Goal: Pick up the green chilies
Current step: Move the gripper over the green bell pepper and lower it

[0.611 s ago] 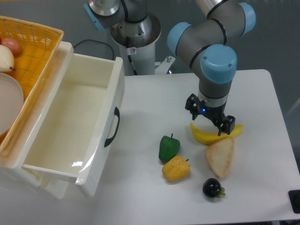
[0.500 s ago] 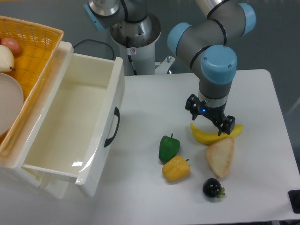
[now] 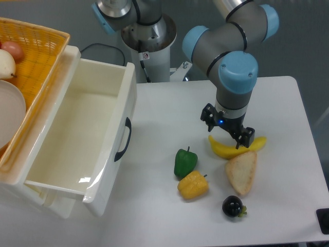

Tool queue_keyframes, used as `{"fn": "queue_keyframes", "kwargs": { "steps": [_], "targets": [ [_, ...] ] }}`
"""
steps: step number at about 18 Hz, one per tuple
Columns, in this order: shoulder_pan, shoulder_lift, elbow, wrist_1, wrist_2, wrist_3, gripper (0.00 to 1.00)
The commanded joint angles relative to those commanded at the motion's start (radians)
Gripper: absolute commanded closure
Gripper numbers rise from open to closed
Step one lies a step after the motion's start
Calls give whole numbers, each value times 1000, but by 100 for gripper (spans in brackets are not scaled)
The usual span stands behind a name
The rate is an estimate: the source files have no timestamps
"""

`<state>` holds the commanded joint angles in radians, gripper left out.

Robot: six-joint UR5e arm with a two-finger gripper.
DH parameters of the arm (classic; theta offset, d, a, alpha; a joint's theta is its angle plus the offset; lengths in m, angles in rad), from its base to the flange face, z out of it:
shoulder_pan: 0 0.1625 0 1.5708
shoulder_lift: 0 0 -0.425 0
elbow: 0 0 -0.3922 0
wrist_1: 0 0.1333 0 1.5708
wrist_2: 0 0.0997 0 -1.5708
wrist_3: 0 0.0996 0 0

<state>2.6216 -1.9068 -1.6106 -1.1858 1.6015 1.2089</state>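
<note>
Green chilies resting on the white tabletop, touching the yellow pepper just below, tool spread wide and empty over the banana, well right of the chilies

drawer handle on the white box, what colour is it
Black. The curved handle stands out against the white drawer front in the fixed camera view.

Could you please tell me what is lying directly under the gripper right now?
The banana lies under the gripper, its middle partly covered by the open jaws; the green chilies sit apart, to the left.
</note>
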Motion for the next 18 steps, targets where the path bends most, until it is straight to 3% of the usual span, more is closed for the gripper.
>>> {"fn": "queue_keyframes", "kwargs": {
  "steps": [6, 11, 18],
  "targets": [
    [-9, -9, -6, -3, -3, -161, 0],
    [-58, -31, -34, -2, -38, -339, 0],
    [-74, -77, -42, 0, -61, -388, 1]
  ]
}}
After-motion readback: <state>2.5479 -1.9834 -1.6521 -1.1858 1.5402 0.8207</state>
